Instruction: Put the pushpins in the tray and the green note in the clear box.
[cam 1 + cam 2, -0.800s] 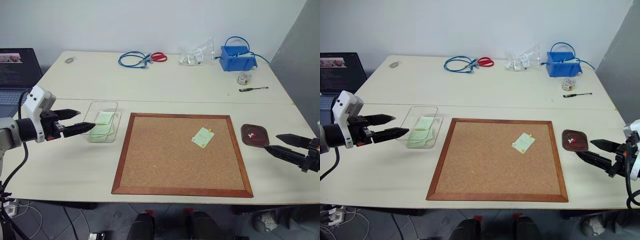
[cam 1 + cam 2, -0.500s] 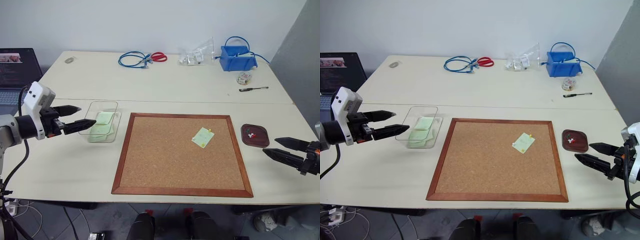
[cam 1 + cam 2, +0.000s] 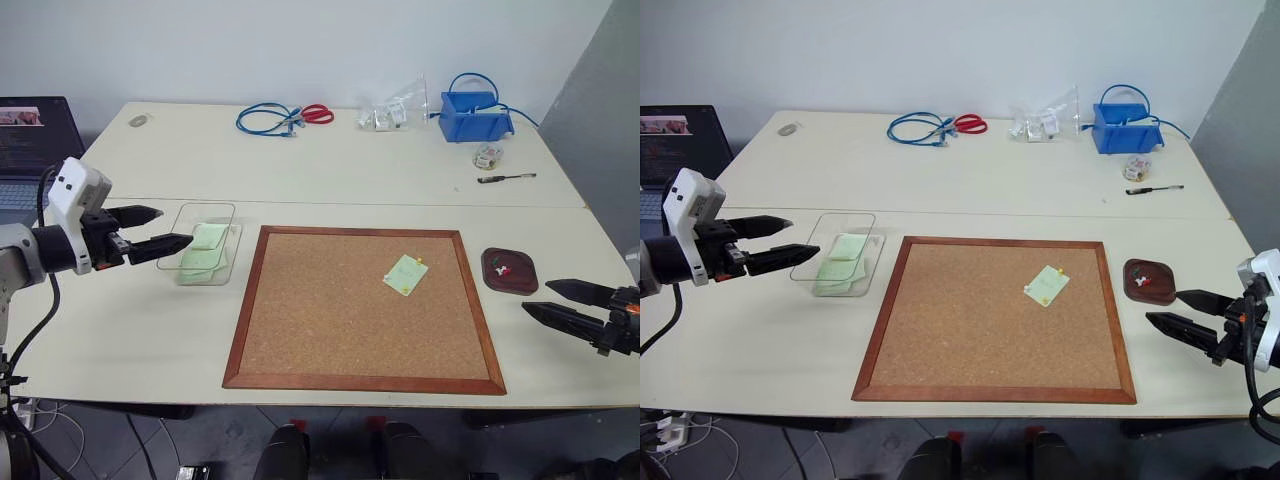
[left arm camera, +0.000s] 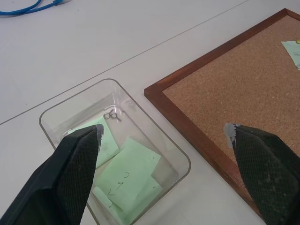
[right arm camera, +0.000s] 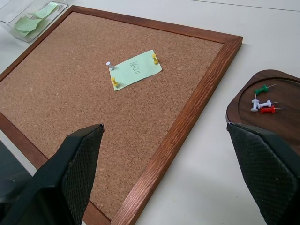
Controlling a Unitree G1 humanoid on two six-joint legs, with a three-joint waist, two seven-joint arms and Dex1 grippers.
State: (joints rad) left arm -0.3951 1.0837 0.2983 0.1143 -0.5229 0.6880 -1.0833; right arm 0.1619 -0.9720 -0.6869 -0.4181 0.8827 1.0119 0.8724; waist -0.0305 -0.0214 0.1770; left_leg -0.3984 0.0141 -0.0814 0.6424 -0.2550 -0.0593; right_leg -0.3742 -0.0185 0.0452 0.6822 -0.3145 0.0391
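Note:
The green note lies on the cork board, held by a white pushpin and two yellow pushpins. To the right of the board sits the dark wooden tray, with several loose pins in it. The clear box stands left of the board and holds other pale-green notes. My left gripper hovers open at the box's left side. My right gripper is open and empty, just in front of the tray and right of the board.
The wooden-framed cork board covers the middle of the table. Along the far edge are a blue cable, red scissors, a clear bag, a blue bin and a pen. A laptop stands at the far left.
My right gripper has drawn back a little from the tray toward the table's front edge. My left gripper has shifted slightly farther along the box's side. Both stay open.

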